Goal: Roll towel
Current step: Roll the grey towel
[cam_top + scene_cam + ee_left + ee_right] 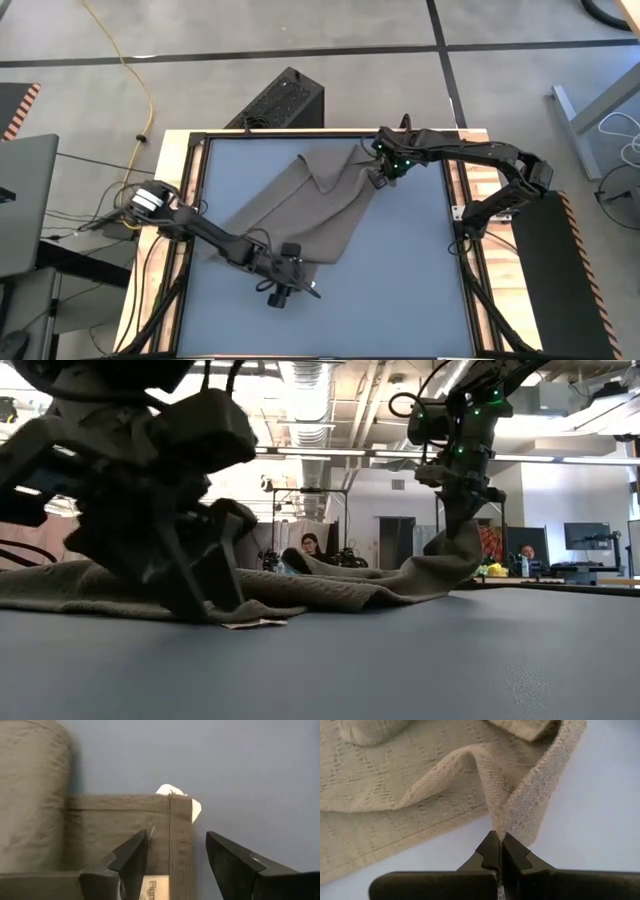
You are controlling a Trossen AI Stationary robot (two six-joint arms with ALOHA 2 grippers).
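- High view shows the towel [300,205] lying crumpled and diagonal on the blue-grey table [400,290], from the far right part toward the near left part.
- The right gripper [378,176] is at the far end of the towel, near the far edge of the table.
- Right wrist view shows its two fingers pressed together on a hem of the cloth, and the hem stands up as a small ridge between them.
- Low view shows this same end of the towel [440,565] lifted off the table into a peak under the right gripper [458,525].
- The left gripper [290,280] is at the near corner of the towel, close to the front middle of the table.
- Left wrist view shows its fingers [131,860] apart, one above the cloth and the other above the bare table, with the hemmed edge of the corner between them. They hold nothing.
- A small white tag [172,792] sticks out from under that corner and lies on the table.
- Low view also shows the middle of the towel flat in soft folds, and people [310,547] sitting in the room far behind.
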